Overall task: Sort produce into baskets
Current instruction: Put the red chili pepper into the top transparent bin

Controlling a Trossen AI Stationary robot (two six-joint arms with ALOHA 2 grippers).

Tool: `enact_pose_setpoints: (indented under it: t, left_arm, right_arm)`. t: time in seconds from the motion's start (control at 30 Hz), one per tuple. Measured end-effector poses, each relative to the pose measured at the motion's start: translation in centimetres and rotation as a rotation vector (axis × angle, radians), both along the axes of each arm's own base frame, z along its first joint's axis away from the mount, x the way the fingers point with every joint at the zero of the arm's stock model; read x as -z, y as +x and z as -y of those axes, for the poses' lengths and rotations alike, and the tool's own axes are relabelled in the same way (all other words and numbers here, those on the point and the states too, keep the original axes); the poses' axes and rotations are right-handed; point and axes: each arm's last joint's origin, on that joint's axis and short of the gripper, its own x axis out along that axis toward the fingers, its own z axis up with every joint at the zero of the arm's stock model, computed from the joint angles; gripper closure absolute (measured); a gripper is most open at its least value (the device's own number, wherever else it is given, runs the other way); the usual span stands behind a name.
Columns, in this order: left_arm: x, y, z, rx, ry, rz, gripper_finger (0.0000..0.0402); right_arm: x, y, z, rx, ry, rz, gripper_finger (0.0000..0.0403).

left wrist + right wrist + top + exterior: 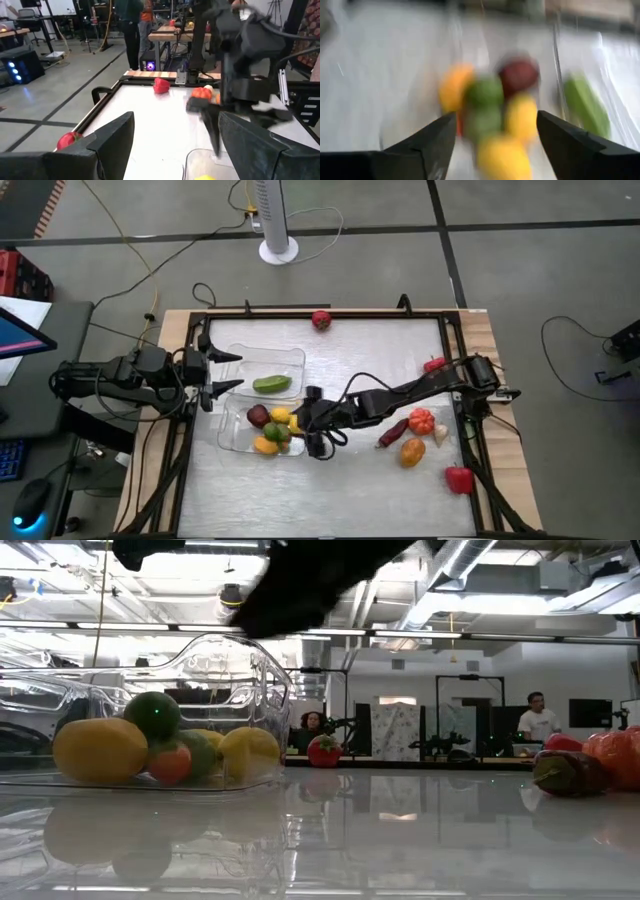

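at nine o'clock on the table your left gripper waits with its fingers spread wide and nothing between them, just beside the two clear shallow plastic baskets. the far basket holds one long green vegetable; the near one holds a heap of small toy produce, dark red, yellow, green and orange.

at the table's centre your right gripper moves well above the three o'clock edge of the near basket. its wrist view shows the fingers parted and empty, looking down on the heap.

towards three o'clock lie the unsorted pieces: a dark purple long vegetable, an orange ridged pumpkin-like piece, a yellow-orange pear-shaped fruit, a whitish bulb, a red pepper near four o'clock and a red piece under the arm. a red round fruit rests at twelve o'clock by the frame.

the risk, i judge, is the light basket: if you swing the open fingers away low, they could catch its rim, slide it or spill the heap. the piled pieces rest settled within its walls.
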Motion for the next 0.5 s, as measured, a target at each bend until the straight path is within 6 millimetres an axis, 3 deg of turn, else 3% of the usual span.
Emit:
enact_pose_setpoints:
  t: [0.17, 0.4, 0.5]
  left_arm:
    - [0.0, 0.0, 0.0, 0.0, -0.001, -0.004, 0.0127]
    - [0.0, 0.0, 0.0, -0.002, -0.006, 0.0, 0.0127]
    - [0.0, 0.0, 0.0, -0.004, -0.018, 0.004, 0.0127]
  right_arm:
    - [-3.0, -3.9, 0.5, 0.157, 0.02, -0.31, 0.0079]
    - [-1.8, -8.7, -1.4, 0.218, 0.151, -0.759, 0.0077]
    - [-1.2, -10.5, -3.0, 0.222, 0.104, -0.888, 0.0069]
